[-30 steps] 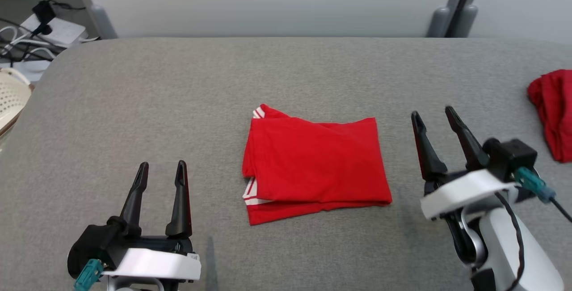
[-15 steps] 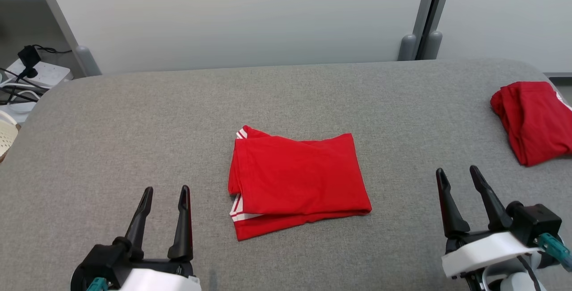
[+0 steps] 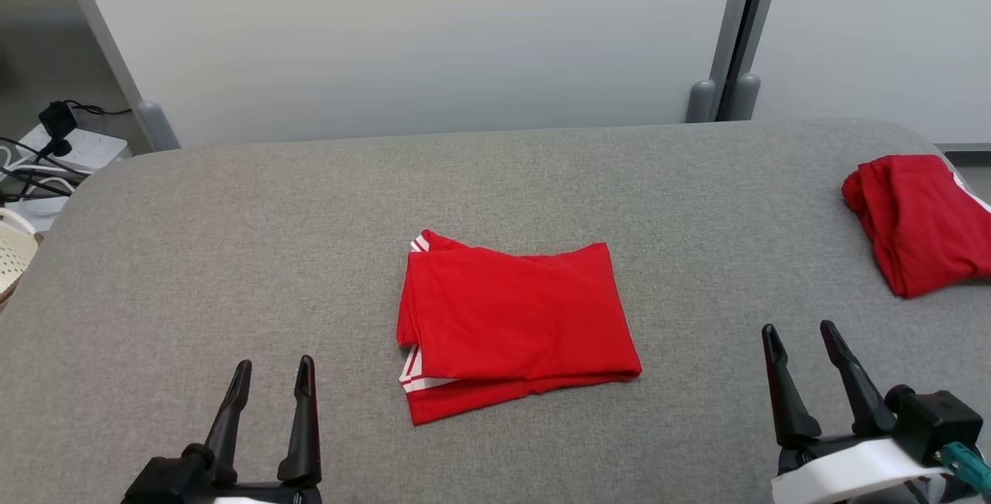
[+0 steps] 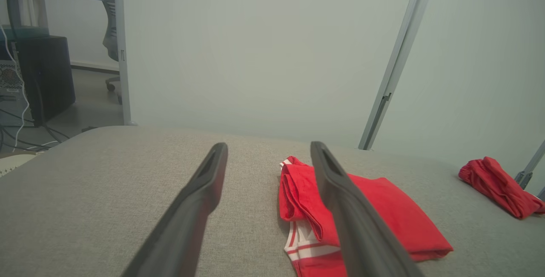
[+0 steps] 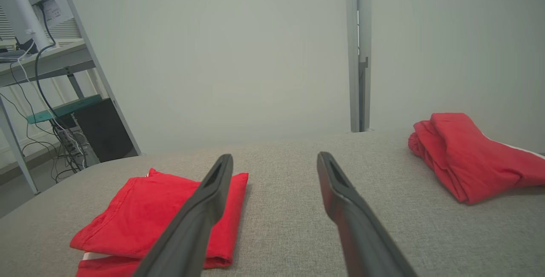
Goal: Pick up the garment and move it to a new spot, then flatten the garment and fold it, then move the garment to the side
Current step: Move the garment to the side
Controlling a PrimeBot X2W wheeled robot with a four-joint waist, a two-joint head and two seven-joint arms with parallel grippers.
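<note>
A red garment with white stripes lies folded into a rectangle at the middle of the grey table; it also appears in the left wrist view and the right wrist view. My left gripper stands open at the lower left, well clear of the cloth. My right gripper is open at the lower right, also apart from it. Neither holds anything. In the wrist views the left gripper and right gripper show parted fingers above the table.
A second red garment lies bunched near the table's right edge, also seen from the right wrist. A pale basket and a power strip with cables sit off the left end. A wall with metal posts stands behind.
The head camera tilted up, so the whole scene slid down. Both grippers drew back toward the near edge, the right one farther from the garment. The folded garment stayed put.
</note>
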